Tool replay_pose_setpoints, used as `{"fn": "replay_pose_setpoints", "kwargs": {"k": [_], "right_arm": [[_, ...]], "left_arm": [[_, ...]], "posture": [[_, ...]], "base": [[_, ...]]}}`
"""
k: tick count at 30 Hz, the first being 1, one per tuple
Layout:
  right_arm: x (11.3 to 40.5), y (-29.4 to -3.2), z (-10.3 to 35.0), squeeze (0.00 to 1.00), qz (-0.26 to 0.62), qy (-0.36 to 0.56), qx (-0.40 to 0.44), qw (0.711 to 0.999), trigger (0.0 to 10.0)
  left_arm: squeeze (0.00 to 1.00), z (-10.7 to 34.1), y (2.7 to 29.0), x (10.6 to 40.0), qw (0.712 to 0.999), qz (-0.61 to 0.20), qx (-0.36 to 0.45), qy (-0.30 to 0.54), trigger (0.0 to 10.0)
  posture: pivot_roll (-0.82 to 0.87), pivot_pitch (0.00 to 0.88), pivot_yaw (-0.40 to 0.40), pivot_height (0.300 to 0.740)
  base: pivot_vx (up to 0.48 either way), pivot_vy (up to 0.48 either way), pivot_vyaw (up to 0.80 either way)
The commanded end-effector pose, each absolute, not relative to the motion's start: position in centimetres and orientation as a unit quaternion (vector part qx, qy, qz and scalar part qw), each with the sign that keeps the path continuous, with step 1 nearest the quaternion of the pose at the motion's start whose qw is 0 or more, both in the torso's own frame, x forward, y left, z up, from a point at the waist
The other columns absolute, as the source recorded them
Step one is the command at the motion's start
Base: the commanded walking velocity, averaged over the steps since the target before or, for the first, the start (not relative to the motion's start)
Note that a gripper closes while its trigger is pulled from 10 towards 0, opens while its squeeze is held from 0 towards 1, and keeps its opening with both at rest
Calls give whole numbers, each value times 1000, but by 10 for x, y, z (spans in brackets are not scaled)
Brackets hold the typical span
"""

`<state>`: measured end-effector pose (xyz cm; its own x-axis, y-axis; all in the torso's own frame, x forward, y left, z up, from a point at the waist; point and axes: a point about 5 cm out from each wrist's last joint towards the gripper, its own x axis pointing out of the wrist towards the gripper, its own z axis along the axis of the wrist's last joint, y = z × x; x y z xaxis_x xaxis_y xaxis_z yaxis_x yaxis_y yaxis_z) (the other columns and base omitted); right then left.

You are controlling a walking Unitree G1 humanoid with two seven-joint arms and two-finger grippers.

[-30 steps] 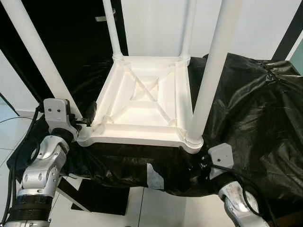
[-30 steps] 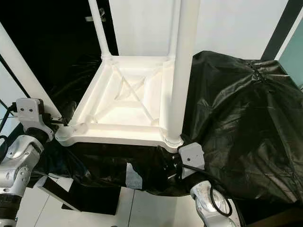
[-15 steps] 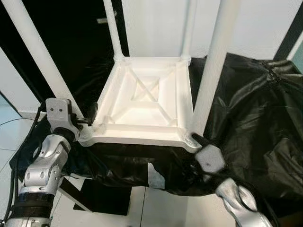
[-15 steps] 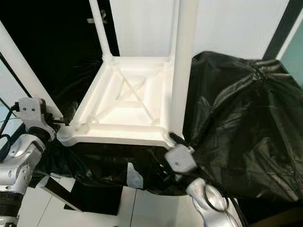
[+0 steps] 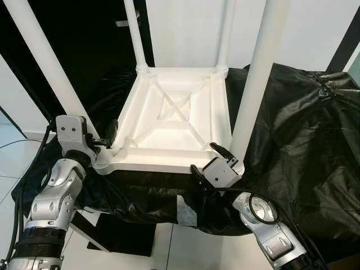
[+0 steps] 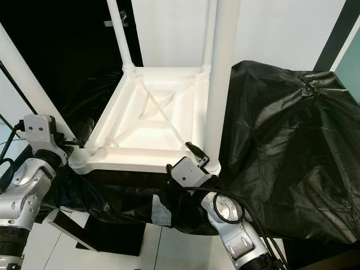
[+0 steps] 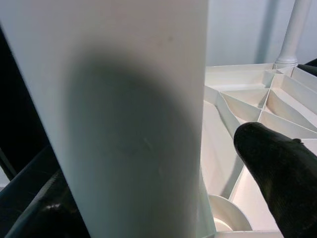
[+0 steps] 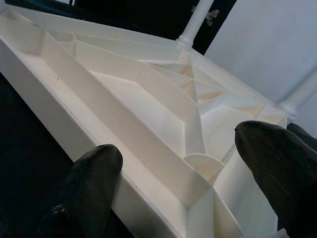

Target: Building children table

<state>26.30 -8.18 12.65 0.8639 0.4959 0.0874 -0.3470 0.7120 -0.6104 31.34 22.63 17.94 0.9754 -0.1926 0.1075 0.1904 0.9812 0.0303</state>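
A white plastic children's table (image 5: pixel 174 121) lies upside down on a surface covered with black sheeting, its four legs pointing up. My left gripper (image 5: pixel 108 140) is at the near-left corner, open, with the base of the near-left leg (image 5: pixel 50 67) between its fingers. In the left wrist view that leg (image 7: pixel 124 124) is very close and one black finger (image 7: pixel 277 168) stands a little apart from it. My right gripper (image 5: pixel 209 161) is open at the near-right corner, beside the near-right leg (image 5: pixel 253 84). Its fingers (image 8: pixel 94 178) straddle the table's near rim (image 8: pixel 148 173).
Crumpled black plastic sheeting (image 5: pixel 298 124) covers the surface to the right and hangs over its front edge, with a pale patch (image 5: pixel 184 209) on the hanging part. A white wall (image 5: pixel 180 28) rises behind, a dark area lies at the back left, and pale floor (image 5: pixel 169 247) shows below.
My right gripper has turned at the near-right corner and moved left onto the near rim, fingers now spread around it. The left gripper has stayed at its leg.
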Motion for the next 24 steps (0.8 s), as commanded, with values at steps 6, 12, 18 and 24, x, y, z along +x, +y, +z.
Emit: {"fn": "replay_pose_setpoints", "kwargs": {"k": [6, 12, 18, 24], "right_arm": [[264, -77, 148, 0, 213, -143, -8, 967, 10000], [268, -76, 154, 0, 195, -134, 118, 965, 10000], [268, -73, 151, 0, 203, -130, 118, 963, 10000], [269, -74, 146, 0, 208, -122, 71, 968, 10000]], "left_arm": [[0, 181, 214, 311, 979, -195, 16, -61, 10000], [0, 181, 213, 310, 979, -196, 15, -60, 10000], [0, 181, 214, 310, 979, -196, 16, -59, 10000], [0, 181, 214, 310, 979, -197, 16, -60, 10000]], "posture": [[6, 0, 36, 740], [13, 0, 38, 740], [15, 0, 38, 740], [12, 0, 40, 740]], "base": [[0, 0, 0], [0, 0, 0], [0, 0, 0], [0, 0, 0]]}}
